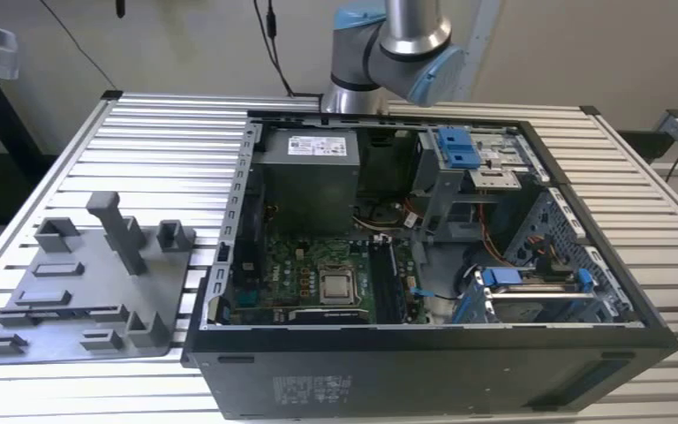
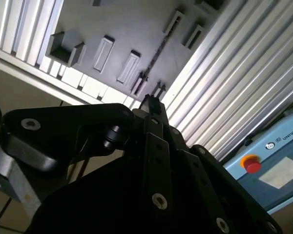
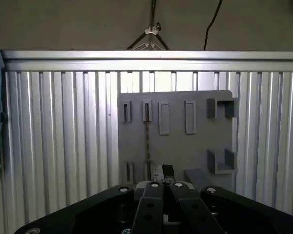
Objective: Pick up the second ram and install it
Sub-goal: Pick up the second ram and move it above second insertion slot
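Note:
The second ram (image 3: 148, 141) is a thin dark strip standing on edge in the slots of the grey holder tray (image 3: 195, 146); it also runs across the tray (image 2: 112, 29) as a narrow line, the ram (image 2: 155, 54), in the second wrist view. My gripper (image 3: 163, 175) hangs well above the tray, roughly over the near end of the strip and not touching it. Its black fingers (image 2: 151, 105) lie close together with nothing between them. In the exterior view the arm (image 1: 398, 44) rises behind the open computer case (image 1: 433, 256).
The holder tray (image 1: 80, 291), with upright posts, lies on the slatted metal table (image 1: 162, 141) at the exterior view's left of the case. A grey power-supply box (image 1: 306, 177) and the motherboard (image 1: 315, 283) sit inside the case. A blue box with a red button (image 2: 251, 163) stands beside the table.

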`<move>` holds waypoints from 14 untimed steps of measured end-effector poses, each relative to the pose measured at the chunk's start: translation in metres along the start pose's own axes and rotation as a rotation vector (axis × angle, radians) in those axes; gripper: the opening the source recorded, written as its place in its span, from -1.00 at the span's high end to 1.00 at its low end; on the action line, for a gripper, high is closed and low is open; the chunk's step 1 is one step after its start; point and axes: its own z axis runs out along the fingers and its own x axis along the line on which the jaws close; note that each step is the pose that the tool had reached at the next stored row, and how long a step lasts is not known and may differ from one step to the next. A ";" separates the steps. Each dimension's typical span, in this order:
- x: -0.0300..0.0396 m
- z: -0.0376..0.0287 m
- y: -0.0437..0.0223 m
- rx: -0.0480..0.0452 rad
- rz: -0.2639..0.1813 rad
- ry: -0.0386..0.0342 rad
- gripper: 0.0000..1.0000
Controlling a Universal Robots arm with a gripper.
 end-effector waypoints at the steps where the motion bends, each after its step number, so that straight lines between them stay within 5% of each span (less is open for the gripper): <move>1: 0.0000 0.0003 0.0000 0.0016 -0.007 0.0001 0.79; 14: 0.0000 0.0009 0.0000 0.0043 -0.060 0.0009 0.79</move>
